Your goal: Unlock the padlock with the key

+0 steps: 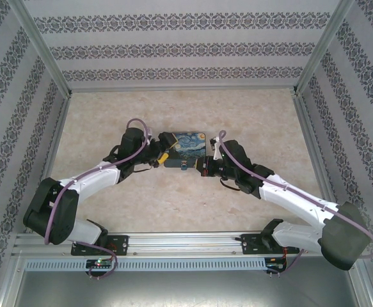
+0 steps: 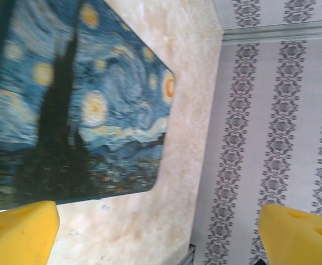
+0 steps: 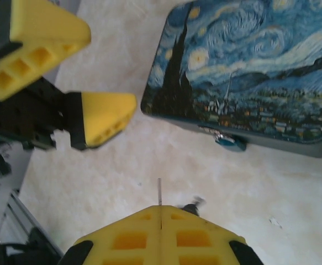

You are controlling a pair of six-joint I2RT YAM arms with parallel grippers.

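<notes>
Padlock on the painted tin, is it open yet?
Not yet. Done: the right gripper seems shut on the key. In hand: the key is apart from the padlock on the tin's front. To do: insert, turn. The left gripper is open beside the tin.

Tin (image 3: 249, 72) painted, satin; padlock (image 3: 231, 142) glossy blue, metal shackle; key (image 3: 159, 190) dull metal; tabletop (image 1: 250, 115) smooth

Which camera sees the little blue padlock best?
The right wrist view: the padlock sits close and clear at the tin's front edge. From the top external view the padlock is a tiny blue speck. The left wrist view faces the tin's painted lid.
</notes>
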